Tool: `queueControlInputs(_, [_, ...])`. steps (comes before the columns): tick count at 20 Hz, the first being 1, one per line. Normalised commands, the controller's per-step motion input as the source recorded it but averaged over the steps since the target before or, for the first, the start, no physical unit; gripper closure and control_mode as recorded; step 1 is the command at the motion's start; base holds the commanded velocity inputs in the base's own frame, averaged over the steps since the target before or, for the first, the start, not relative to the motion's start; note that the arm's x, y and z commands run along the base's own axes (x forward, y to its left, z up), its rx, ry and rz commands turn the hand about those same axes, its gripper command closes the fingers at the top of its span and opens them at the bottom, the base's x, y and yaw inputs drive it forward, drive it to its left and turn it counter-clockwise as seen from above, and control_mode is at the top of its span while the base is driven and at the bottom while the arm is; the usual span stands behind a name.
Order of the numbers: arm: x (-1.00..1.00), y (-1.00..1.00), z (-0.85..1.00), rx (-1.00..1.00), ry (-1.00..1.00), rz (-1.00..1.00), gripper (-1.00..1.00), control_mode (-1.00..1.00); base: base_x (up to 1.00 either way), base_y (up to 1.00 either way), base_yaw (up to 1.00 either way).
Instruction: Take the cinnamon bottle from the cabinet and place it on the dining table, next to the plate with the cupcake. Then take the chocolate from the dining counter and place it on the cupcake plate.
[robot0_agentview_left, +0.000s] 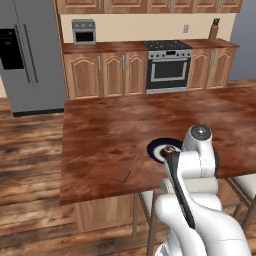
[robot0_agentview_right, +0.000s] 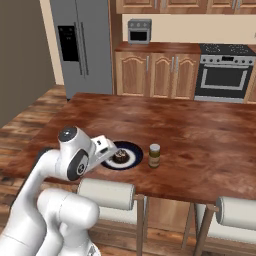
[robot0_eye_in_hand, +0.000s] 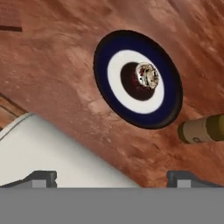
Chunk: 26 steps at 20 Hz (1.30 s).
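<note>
The cinnamon bottle (robot0_agentview_right: 154, 155) stands upright on the dining table (robot0_agentview_right: 200, 140), just right of the dark blue plate (robot0_agentview_right: 131, 161). The cupcake (robot0_agentview_right: 120, 156) sits in the plate's middle. My gripper (robot0_agentview_right: 107, 151) hovers short of the plate, low above the table's near edge. In the hand view my gripper (robot0_eye_in_hand: 112, 177) is open and empty; the plate (robot0_eye_in_hand: 105, 57) and cupcake (robot0_eye_in_hand: 142, 78) lie ahead, and the bottle (robot0_eye_in_hand: 203, 129) is at the right edge. The chocolate (robot0_agentview_left: 123, 175) lies flat on the dining counter (robot0_agentview_left: 110, 130), left of the plate (robot0_agentview_left: 156, 149).
Padded stools (robot0_agentview_right: 105, 194) (robot0_agentview_right: 235, 212) stand under the table's near edge. Across the wooden floor are a grey fridge (robot0_agentview_left: 30, 50), base cabinets (robot0_agentview_left: 100, 75) and a stove (robot0_agentview_left: 168, 65). A small oven (robot0_agentview_left: 83, 31) sits on the back worktop.
</note>
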Motion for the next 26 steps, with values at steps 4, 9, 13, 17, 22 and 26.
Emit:
queueControlInputs(4, [0.01,0.45,0.06,0.14,0.00,-0.42,-1.00,-1.00,0.00,0.00,0.00])
queueControlInputs(9, [0.01,0.37,0.02,0.22,0.02,-0.46,-1.00,-1.00,0.00,0.00,0.00])
queueControlInputs(13, [0.00,0.39,0.03,0.34,0.05,-0.38,-1.00,-1.00,0.00,0.00,0.00])
queueControlInputs(17, [0.00,0.42,0.09,0.34,0.08,-0.33,-1.00,-1.00,0.00,0.00,0.00])
queueControlInputs(22, [0.01,0.42,0.09,0.26,0.13,-0.36,-1.00,-1.00,0.00,0.00,0.00])
queueControlInputs(26, [0.03,0.50,0.00,0.13,0.20,-0.35,-1.00,-1.00,0.00,0.00,0.00])
